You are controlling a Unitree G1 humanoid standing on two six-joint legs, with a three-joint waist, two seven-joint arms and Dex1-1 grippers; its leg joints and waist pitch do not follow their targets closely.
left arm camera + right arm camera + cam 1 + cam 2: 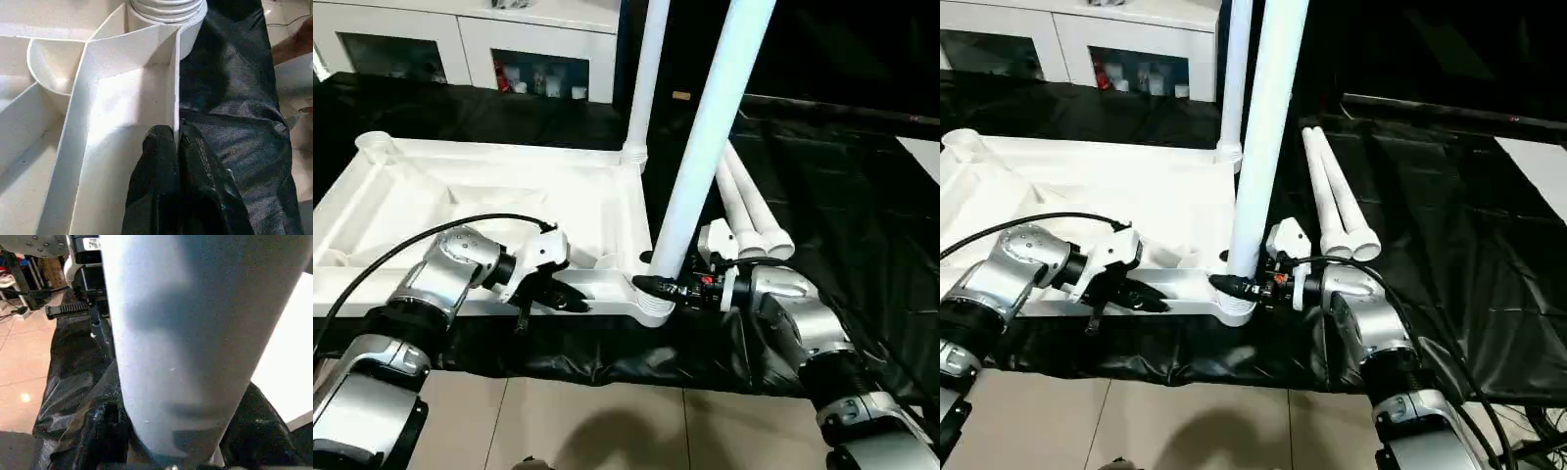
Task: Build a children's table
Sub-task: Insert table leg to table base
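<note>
The two silver forearms are seen closest in the head views, reaching forward over the near edge of a black-covered table (822,196). The left gripper (570,300) is clenched on the near rim of the white table top (460,186), which lies upside down with its ribbed underside up; in the left wrist view the two black fingers (161,161) are pressed together with the thin upright rim wall pinched between them. The right gripper (658,288) is closed around the lower end of a white leg (710,127), just above the ribbed corner socket (651,305) at the near right corner of the top. That leg is held tilted, leaning away toward the right as it rises out of the picture. In the right wrist view the leg (195,333) is seen pressed between the black fingers (105,431).

A second leg (646,78) is seen standing upright in the far right corner socket of the top. Two more legs (749,211) are laid side by side on the black cloth, just beside the right edge of the top, with their flared ends toward the robot and near the right gripper. At the far left corner an open socket (374,147) is visible. White cabinets (470,44) are seen beyond the table.
</note>
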